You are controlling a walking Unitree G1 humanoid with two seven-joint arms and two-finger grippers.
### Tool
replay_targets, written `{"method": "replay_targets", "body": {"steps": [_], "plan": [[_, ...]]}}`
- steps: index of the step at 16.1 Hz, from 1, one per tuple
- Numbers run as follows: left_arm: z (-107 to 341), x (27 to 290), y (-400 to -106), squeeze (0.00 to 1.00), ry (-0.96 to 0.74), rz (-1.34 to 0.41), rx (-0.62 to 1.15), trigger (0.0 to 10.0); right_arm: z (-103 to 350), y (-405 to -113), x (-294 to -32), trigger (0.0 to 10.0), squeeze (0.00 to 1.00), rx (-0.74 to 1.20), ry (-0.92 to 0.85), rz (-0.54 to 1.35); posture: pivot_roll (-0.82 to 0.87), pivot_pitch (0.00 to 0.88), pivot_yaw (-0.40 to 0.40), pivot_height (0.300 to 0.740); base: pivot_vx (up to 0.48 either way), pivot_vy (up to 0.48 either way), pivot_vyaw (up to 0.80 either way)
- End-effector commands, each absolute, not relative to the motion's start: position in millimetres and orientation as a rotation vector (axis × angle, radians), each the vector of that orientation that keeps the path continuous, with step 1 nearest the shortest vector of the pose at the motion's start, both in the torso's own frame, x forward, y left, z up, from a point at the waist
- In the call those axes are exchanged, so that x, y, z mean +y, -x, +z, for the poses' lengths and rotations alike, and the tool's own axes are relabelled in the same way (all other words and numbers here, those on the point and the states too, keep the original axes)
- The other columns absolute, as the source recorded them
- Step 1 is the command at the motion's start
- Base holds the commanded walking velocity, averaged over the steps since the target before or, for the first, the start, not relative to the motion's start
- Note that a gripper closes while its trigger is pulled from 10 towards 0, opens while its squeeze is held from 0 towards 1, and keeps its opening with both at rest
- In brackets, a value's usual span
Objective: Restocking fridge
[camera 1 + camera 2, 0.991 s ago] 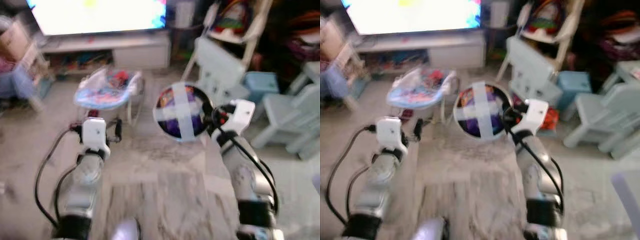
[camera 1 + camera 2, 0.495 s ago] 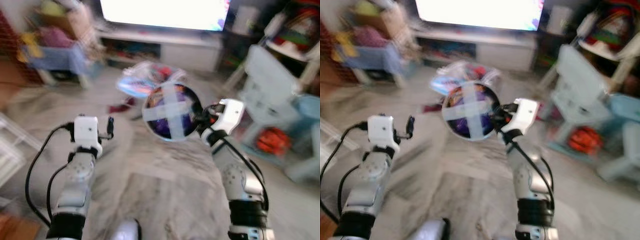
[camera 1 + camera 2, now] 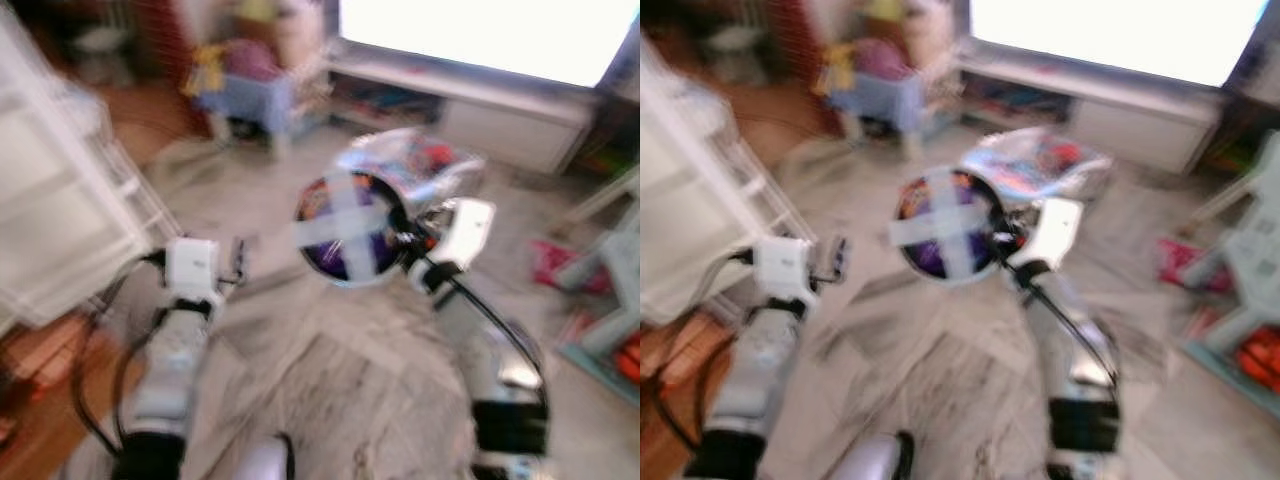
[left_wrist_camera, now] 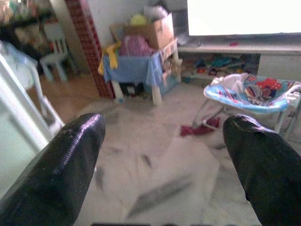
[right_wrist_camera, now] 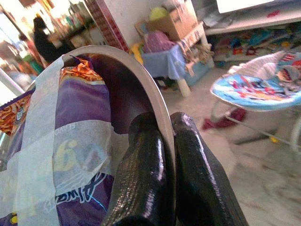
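View swung left: white shelving (image 3: 60,210) alongside.

**Almost no legible print**

A purple snack packet (image 5: 70,141) is lying inside the taped metal bowl (image 5: 141,84), and it is showing a large yellowish "9" above slanted white lettering that is staying too distorted to read. Everything else around the bowl is blurring beyond reading.
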State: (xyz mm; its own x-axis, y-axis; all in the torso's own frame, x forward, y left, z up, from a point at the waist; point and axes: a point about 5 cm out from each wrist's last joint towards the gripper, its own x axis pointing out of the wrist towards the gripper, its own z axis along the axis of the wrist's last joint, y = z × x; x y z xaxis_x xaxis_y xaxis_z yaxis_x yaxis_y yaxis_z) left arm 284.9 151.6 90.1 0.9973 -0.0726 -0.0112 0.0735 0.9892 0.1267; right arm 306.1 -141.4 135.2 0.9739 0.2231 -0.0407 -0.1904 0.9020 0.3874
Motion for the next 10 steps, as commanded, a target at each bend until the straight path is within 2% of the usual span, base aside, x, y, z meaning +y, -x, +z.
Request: {"method": "replay_targets", "body": {"steps": [1,10], "plan": [[92.3,157.0,-286.2,0.00,-0.170,-0.068,-0.009,10.0,144.5,-307.5,-134.9,10.0,0.00,0.050,-0.409,0.240,0.07,0.073,-0.013,0.740,0.000,0.480,0.80],[90.0,157.6,-286.9,0.00,-0.198,-0.053,-0.001,10.0,149.0,-309.0,-129.9,10.0,0.00,0.041,-0.390,0.271,0.07,0.081,-0.017,0.740,0.000,0.477,0.80]]}}
